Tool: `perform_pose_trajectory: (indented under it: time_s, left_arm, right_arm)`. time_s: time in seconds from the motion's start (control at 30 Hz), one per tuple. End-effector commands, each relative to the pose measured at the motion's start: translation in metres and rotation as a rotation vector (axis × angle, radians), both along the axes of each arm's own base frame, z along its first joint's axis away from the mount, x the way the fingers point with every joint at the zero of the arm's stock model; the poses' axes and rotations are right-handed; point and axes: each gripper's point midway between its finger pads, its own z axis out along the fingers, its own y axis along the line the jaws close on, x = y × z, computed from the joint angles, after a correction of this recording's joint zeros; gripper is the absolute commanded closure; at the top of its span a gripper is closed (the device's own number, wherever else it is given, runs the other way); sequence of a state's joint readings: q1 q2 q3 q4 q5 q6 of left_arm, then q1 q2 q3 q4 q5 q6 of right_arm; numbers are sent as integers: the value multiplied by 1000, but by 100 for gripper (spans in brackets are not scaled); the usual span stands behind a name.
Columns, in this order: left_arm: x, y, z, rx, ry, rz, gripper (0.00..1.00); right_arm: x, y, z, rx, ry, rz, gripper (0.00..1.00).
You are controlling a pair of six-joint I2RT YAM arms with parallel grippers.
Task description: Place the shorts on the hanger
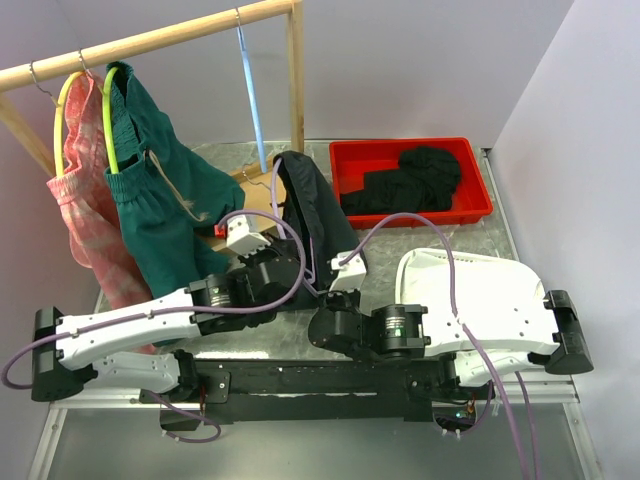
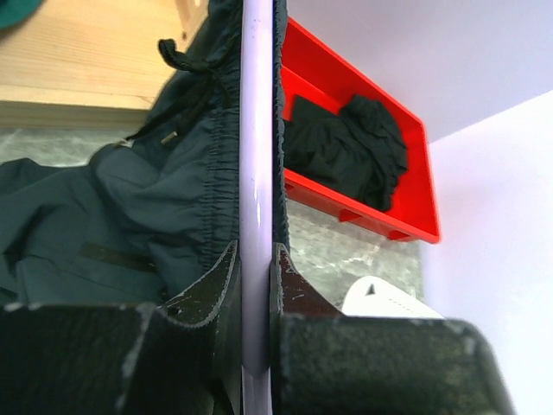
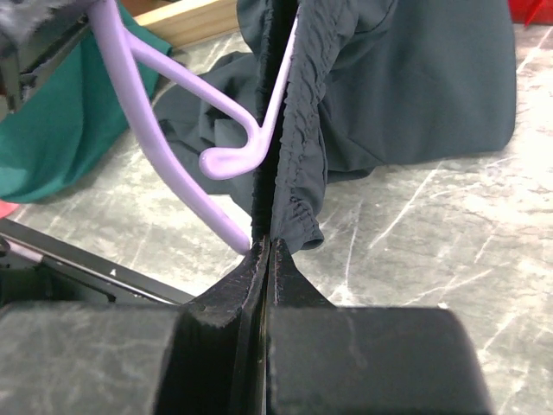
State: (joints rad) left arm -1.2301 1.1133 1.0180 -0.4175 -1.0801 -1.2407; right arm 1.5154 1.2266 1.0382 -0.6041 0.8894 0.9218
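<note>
While my left tool (image 2: 257, 259) clamped the lavender hanger (image 2: 257, 130) above the tabletop (image 3: 432, 233), my right tool (image 3: 268, 249), shut tight, pinched the black shorts (image 3: 415, 86) by their waistband, apparently to draw it over one arm.

A robot lab: bare pale walls (image 1: 420, 60) around a grey table (image 1: 490, 245), two arms (image 1: 130, 325) bolted at its near edge, a wooden clothes rail (image 1: 150, 40) at its far edge.
</note>
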Motion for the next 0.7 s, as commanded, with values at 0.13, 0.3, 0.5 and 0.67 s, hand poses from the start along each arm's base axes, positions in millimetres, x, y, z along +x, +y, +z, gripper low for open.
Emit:
perform_pose_trajectory:
  time_s: [0.13,0.3,0.5,0.67]
  left_arm:
    - [23,31,32,-40,-110,232,99]
    - [27,31,27,-37,-104,247,99]
    - [33,36,27,-26,-91,282,99]
    - [35,34,22,-16,-76,283,99]
  right_arm:
    - [-18,6,22,63,34,71,100]
    - [-24,11,22,60,43,107,100]
    - [-31,17,23,53,43,144,100]
    - [-36,25,25,33,44,182,100]
